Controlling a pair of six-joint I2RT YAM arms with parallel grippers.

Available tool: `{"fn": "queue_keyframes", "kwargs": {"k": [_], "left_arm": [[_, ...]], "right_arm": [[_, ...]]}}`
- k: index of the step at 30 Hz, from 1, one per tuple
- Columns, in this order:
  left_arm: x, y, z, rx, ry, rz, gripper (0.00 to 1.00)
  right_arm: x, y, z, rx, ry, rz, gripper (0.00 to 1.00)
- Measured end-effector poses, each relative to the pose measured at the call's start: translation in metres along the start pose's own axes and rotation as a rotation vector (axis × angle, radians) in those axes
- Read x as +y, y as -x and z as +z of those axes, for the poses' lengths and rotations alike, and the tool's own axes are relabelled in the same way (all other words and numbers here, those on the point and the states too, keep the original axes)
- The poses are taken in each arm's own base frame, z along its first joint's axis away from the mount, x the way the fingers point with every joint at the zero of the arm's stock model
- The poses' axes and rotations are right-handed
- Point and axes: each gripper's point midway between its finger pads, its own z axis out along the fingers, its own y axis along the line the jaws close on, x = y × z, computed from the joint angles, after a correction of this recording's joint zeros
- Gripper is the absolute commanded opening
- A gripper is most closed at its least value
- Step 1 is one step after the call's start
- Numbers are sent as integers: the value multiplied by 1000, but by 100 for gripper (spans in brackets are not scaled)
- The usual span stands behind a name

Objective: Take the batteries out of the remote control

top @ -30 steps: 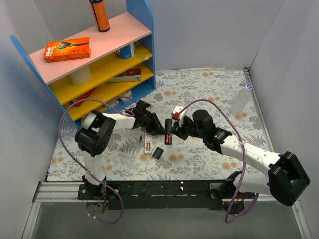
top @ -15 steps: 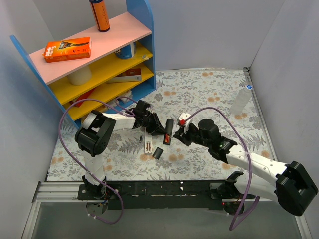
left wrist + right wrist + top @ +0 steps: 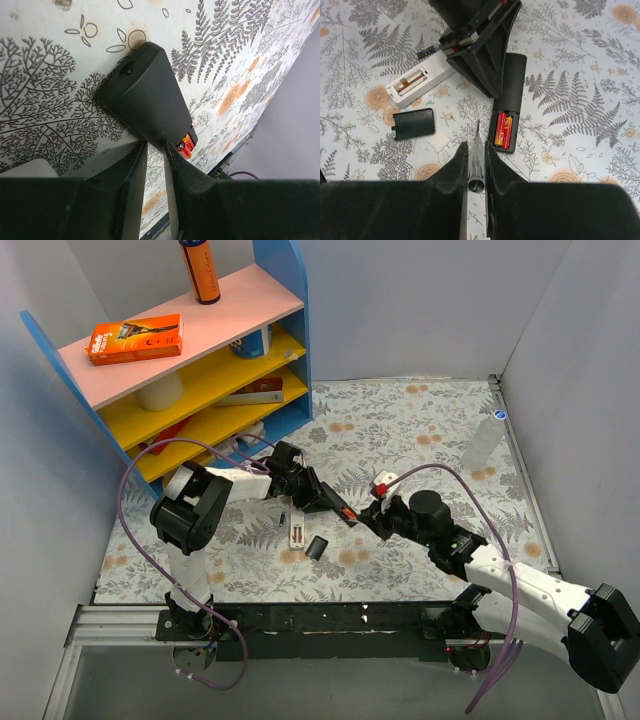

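The black remote point(image 3: 514, 82) lies face down on the floral cloth with its compartment open; two reddish batteries point(image 3: 503, 131) sit in it side by side. They also show in the left wrist view point(image 3: 185, 146). My left gripper point(image 3: 155, 148) is nearly shut with nothing between its fingers, and its tips rest at the left long edge of the black remote point(image 3: 336, 504), about midway along. My right gripper point(image 3: 476, 148) is shut on a slim screwdriver point(image 3: 476, 159). The screwdriver's tip points at the cloth just left of the batteries, a short way off them.
A white remote point(image 3: 417, 80) with an open, empty compartment lies to the left, a small dark cell point(image 3: 426, 51) by its far end. The black cover piece point(image 3: 413, 123) and a small white piece point(image 3: 439, 140) lie near it. A shelf point(image 3: 190, 360) stands far left, a bottle point(image 3: 482, 443) far right.
My right gripper has drawn back toward the near right with the screwdriver, away from the black remote. The remote now lies slanted. The left gripper has stayed on it.
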Motion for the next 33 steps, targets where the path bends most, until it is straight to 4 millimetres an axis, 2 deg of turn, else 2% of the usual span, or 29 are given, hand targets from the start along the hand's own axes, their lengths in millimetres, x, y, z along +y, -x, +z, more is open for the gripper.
{"fn": "queue_keyframes", "kwargs": {"k": [7,9,14,33], "left_arm": [[-1,0,0,5,11,7,22],[-1,1,0,9,19,11,22],[-2,2,1,26,30,41,23],[-7,2,3,75,-1,147,26]], "right_arm": [[-14,33,-3,-22,-72,-35,1],[-21,36,-2,-7,-107,-46,1],[-31,29,0,68,-137,-72,1],[-15,5,6,149,7,-122,1]]}}
